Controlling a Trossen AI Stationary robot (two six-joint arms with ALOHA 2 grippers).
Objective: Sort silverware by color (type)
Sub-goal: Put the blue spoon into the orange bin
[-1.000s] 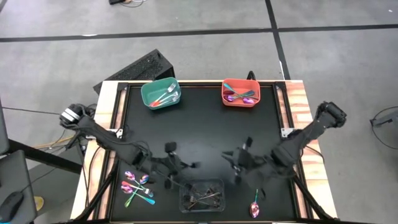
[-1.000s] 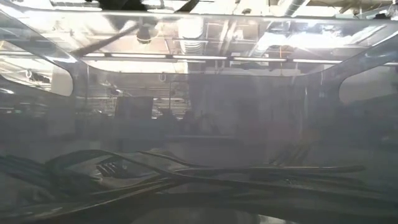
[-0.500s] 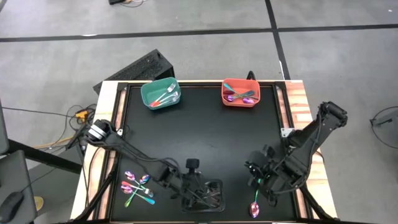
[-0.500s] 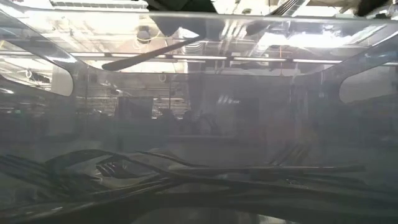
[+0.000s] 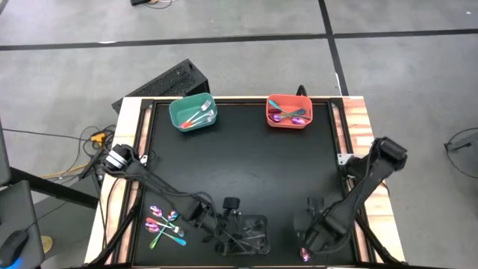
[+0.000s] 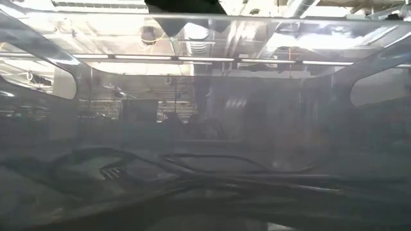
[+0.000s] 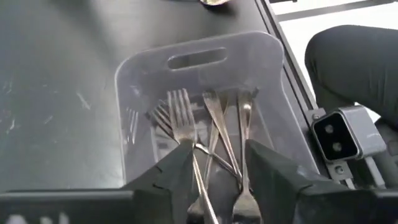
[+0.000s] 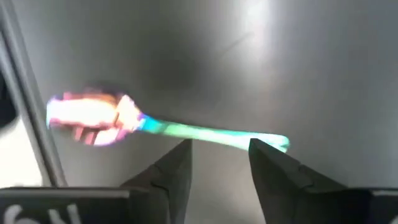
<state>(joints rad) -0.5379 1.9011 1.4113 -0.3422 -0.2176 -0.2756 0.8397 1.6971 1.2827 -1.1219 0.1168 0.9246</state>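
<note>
A spoon [image 8: 155,127] with a teal handle and a shiny pink head lies flat on the black table near its front right edge; its head [image 5: 305,254] also shows in the high view. My right gripper [image 8: 217,165] hangs open over it, the handle running crosswise from one fingertip to the other. My left gripper [image 7: 217,177] is open over the clear plastic tray [image 5: 258,221], its fingers on either side of the dull grey forks [image 7: 186,118]. Several more pieces of silverware [image 5: 164,224] lie at the front left. My left gripper comes down into the clear tray from above, and the grey fork stems [image 7: 211,155] run between its open fingers. I cannot tell whether the fingers touch them.
A green bin [image 5: 193,112] with forks stands at the far left of the table. A red bin [image 5: 289,112] with spoons stands at the far right. The low view looks through the clear tray's wall [image 6: 205,128] at the grey cutlery inside.
My left gripper has gone toward the near edge and right, from beside the tray to over it. My right gripper has gone toward the near edge and down, onto the teal-handled spoon. The grey cutlery in the tray has shifted.
</note>
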